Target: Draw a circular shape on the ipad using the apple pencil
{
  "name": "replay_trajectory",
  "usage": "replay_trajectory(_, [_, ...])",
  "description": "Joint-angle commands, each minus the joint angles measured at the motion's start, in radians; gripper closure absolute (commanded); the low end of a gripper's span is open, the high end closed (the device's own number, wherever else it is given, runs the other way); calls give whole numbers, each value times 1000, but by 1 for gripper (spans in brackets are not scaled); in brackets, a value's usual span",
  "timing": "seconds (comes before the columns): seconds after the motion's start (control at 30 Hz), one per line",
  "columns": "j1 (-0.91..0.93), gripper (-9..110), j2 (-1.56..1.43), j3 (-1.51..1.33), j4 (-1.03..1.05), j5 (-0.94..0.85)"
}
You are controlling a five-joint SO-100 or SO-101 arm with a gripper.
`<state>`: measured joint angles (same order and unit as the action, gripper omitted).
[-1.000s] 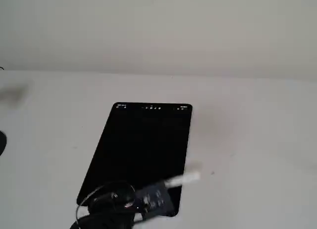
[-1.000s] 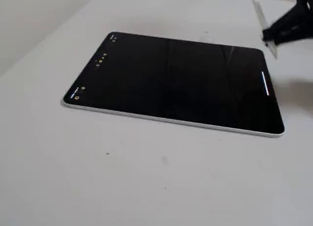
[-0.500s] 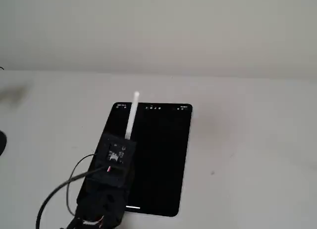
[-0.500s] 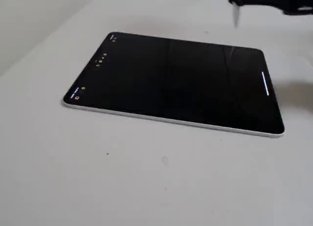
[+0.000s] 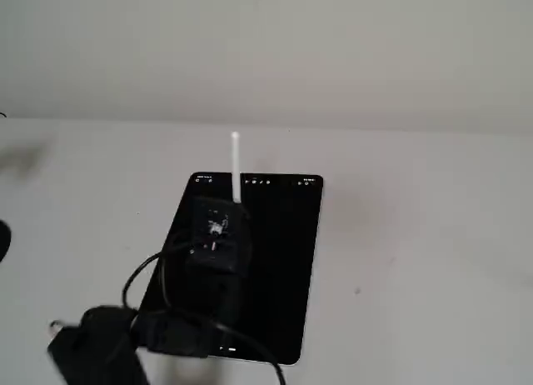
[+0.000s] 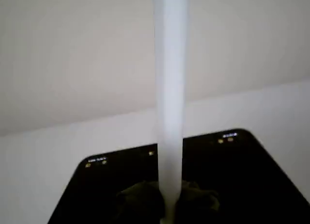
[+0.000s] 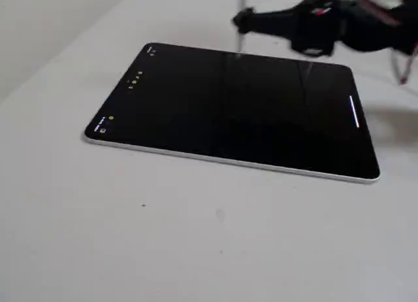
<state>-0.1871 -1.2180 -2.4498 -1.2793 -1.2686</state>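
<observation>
The black iPad [image 5: 279,268] lies flat on the white table, its screen dark with small toolbar icons along one short edge. It also shows in the wrist view [image 6: 252,180] and in a fixed view [image 7: 235,106]. My gripper [image 5: 234,203] is shut on the white Apple Pencil [image 5: 236,162] and holds it nearly upright over the screen near the toolbar end. In the wrist view the pencil [image 6: 170,88] rises between the dark fingers [image 6: 140,202]. From the side, the gripper [image 7: 243,19] holds the pencil [image 7: 241,1] with its tip at or just above the glass. No drawn line shows.
The black arm and its looping cable [image 5: 146,272] cover the iPad's left part in a fixed view. The arm's base [image 5: 92,343] sits at the lower left. A dark object [image 5: 2,239] is at the left edge. A plain wall stands behind the table [image 5: 416,235].
</observation>
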Motion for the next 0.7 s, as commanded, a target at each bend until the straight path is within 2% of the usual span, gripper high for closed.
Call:
replay_trajectory(0.0, [11,102,55,152,-17,-14])
replay_trajectory(0.67, [17,102,267,296,2,-81])
